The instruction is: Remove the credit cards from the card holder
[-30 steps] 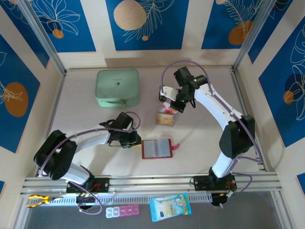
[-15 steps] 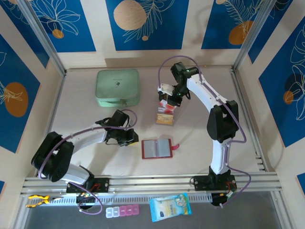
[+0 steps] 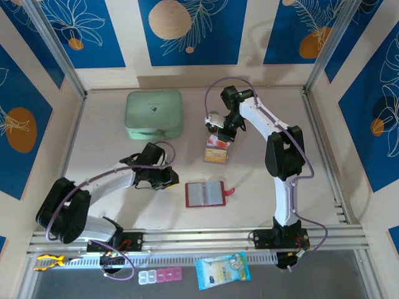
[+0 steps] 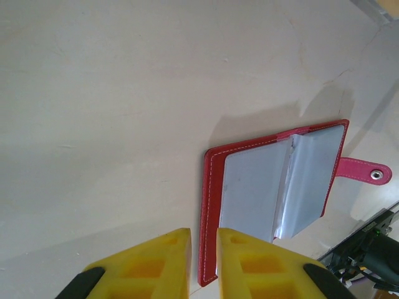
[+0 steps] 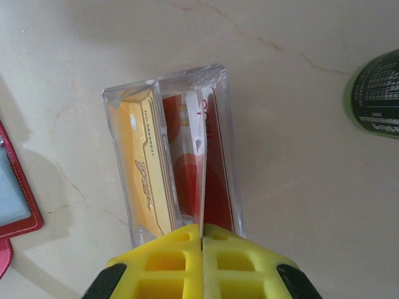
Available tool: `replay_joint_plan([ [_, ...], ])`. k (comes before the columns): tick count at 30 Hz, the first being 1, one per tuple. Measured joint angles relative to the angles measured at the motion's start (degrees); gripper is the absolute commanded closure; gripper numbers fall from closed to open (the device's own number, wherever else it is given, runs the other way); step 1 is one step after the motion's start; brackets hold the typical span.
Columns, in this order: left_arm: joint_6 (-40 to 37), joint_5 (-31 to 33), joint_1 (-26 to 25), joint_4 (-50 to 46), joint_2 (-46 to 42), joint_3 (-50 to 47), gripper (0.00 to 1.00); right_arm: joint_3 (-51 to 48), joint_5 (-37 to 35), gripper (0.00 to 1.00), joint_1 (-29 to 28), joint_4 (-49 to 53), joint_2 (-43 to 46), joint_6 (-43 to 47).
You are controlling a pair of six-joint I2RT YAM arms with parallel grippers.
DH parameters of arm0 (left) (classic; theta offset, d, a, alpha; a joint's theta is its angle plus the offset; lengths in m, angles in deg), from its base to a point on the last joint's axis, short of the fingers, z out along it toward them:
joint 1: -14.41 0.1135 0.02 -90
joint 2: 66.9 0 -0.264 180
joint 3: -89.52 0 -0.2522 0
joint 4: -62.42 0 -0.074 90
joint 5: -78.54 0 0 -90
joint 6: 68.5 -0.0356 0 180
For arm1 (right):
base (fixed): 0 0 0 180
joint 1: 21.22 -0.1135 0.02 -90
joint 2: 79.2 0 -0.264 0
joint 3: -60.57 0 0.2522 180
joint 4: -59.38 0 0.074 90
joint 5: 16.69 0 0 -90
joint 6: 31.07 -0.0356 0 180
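From above, the card holder (image 3: 204,194) lies open near the front, sleeves apparently empty. Left wrist: the left gripper (image 4: 204,233) hovers beside it, jaws barely apart, empty. Right wrist: the right gripper (image 5: 202,232) pinches a whitish card (image 5: 202,187) edgewise over the clear tray (image 5: 163,81); released tilted, it could land outside.

Right tool (image 5: 202,242) pinches whitish card (image 5: 202,187) edge-on at clear tray (image 5: 116,131).

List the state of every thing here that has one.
Holder: open, lying flat, sleeves look empty.
Tray: holds yellow card and red card.
Right pincer: shut on white card in tray.
Left pincer: slightly open, empty.
Green case: closed.
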Motion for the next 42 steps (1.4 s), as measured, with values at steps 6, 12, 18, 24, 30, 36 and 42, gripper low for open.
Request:
replay_joint_plan([
  [6,-0.7,0.0,0.5,-0.8,-0.3,-0.1,0.82,0.0,-0.2,0.84,0.0,-0.1,-0.5,0.0],
  [12,-3.4,0.7,2.2,-4.3,-0.5,1.5,0.81,-0.1,-0.1,0.83,0.3,-1.9,0.1,-1.5],
  [18,-7.0,3.8,4.4,-7.0,-0.5,5.0,0.65,-6.2,0.4,0.74,2.1,-7.0,7.4,-5.7],
  [24,-11.8,10.1,7.9,-10.3,-0.8,6.8,0.27,-16.8,0.6,0.55,5.4,-16.1,17.3,-13.2],
  [30,-15.9,17.8,12.4,-13.2,-2.6,6.9,0.0,-29.0,-0.3,0.09,8.9,-25.3,24.5,-21.5],
  [36,-19.3,27.0,16.4,-14.2,-3.8,7.2,0.0,-42.3,-0.9,0.01,13.6,-35.6,32.6,-30.3],
  [42,-23.0,39.2,18.5,-9.9,-6.9,4.6,0.0,-56.8,-1.0,0.01,18.8,-49.7,39.3,-40.2],
])
